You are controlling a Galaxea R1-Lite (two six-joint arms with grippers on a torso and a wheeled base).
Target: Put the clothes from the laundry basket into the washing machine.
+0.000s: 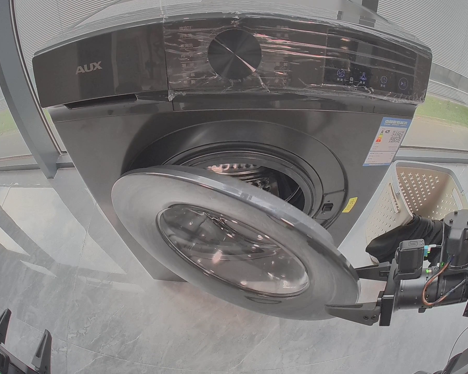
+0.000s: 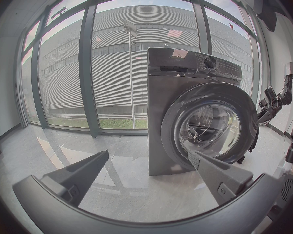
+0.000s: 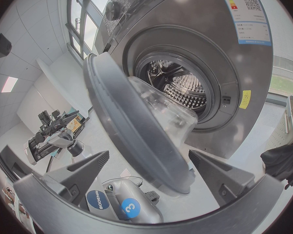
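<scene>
Nearest, low at left: left claw [image 1: 25, 322], spread and empty, parked clear of the swing path. Centre: door [image 1: 234, 245] of washer [image 1: 114, 131] half open, drum [image 1: 265, 177] bare behind it. Right claw [image 1: 343, 291] spread, straddling the door's rim without pinching, likely to push it wider for loading. Further right: black clothes [image 1: 405, 235] draped over basket [image 1: 431, 183] rim, not yet loaded, within easy reach of that claw.
</scene>
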